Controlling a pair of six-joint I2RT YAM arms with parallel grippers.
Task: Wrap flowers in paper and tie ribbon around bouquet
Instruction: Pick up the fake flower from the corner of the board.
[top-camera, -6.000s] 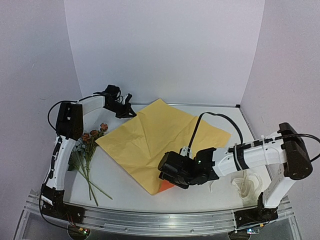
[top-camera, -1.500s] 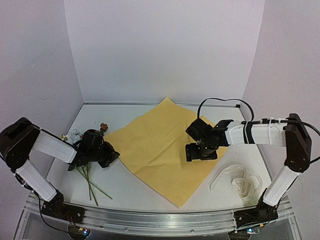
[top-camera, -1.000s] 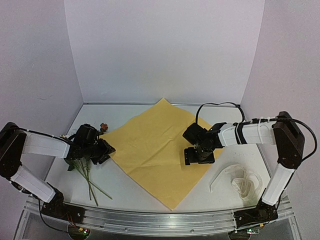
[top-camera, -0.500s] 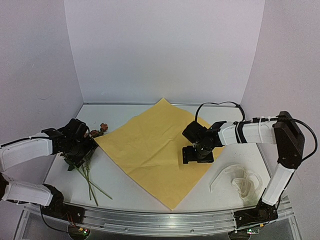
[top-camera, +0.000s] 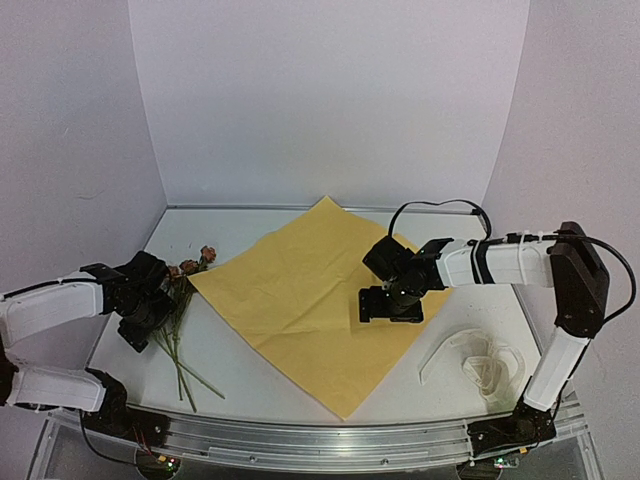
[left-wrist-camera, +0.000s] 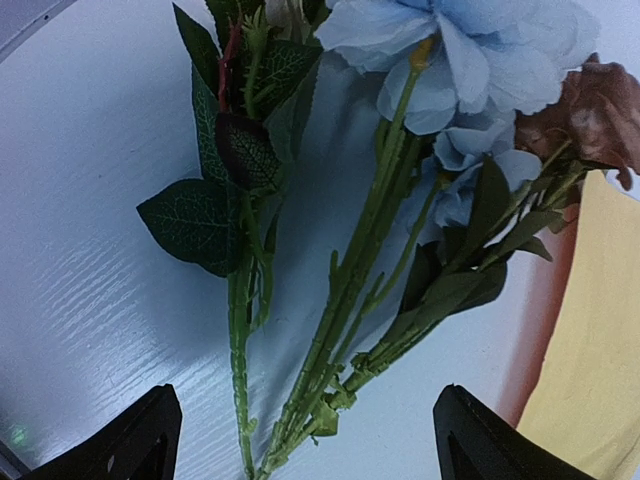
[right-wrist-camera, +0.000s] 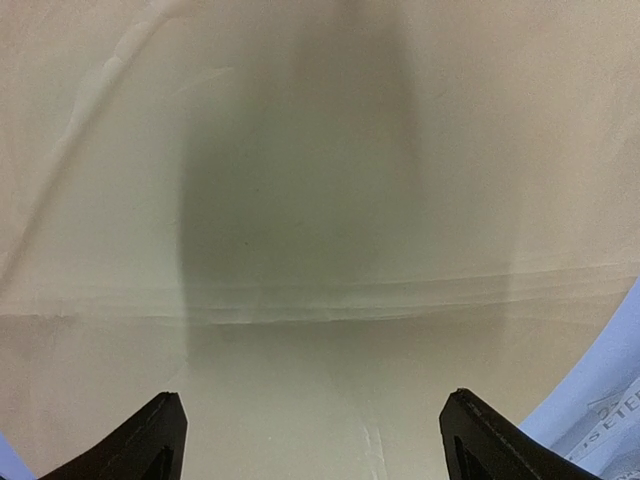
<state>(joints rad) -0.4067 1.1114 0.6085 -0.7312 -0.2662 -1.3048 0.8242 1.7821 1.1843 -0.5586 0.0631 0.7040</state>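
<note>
One paper (top-camera: 300, 300), one bunch of flowers (left-wrist-camera: 390, 190) and one ribbon (top-camera: 487, 368) lie on the table (top-camera: 250, 375). The left gripper (left-wrist-camera: 310, 440) over the stems and the right gripper (right-wrist-camera: 310, 440) over the paper both have their fingers apart and empty.

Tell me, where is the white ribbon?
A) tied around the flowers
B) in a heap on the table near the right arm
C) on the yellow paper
B: the ribbon lies in a loose heap on the table, off the paper and far from the flowers.
</note>
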